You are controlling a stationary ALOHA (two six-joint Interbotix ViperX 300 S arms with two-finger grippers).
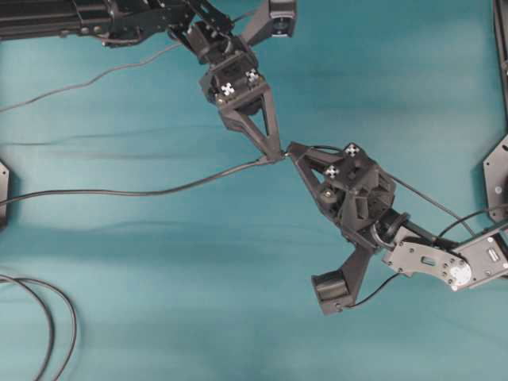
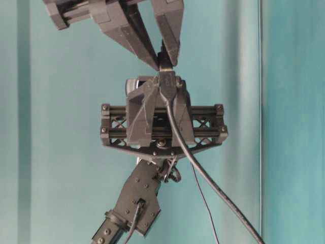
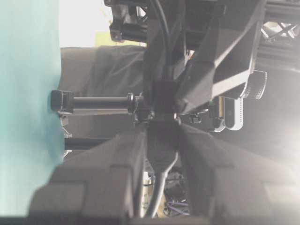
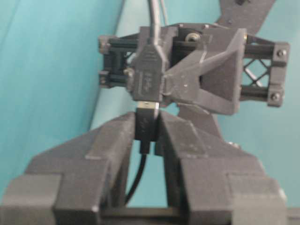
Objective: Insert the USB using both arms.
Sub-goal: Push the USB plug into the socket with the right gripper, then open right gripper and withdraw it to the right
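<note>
Both arms meet tip to tip above the middle of the teal table (image 1: 159,262). My right gripper (image 4: 146,117) is shut on the USB (image 4: 146,125), a small black plug on a thin cable. A thin silvery band of its tip (image 4: 148,104) shows where it meets the mouth of the black socket end (image 4: 149,77). My left gripper (image 3: 161,130) is shut on that socket end (image 3: 161,143), whose thicker cable (image 1: 119,192) trails off left. In the overhead view the left gripper (image 1: 277,151) comes from the top and the right gripper (image 1: 292,151) from the lower right.
A looped dark cable (image 1: 49,317) lies at the bottom left corner. Another thin cable (image 1: 95,79) runs along the upper left. A black mount (image 1: 496,171) stands at the right edge. The right arm's own thin cable (image 1: 429,202) hangs beside its wrist.
</note>
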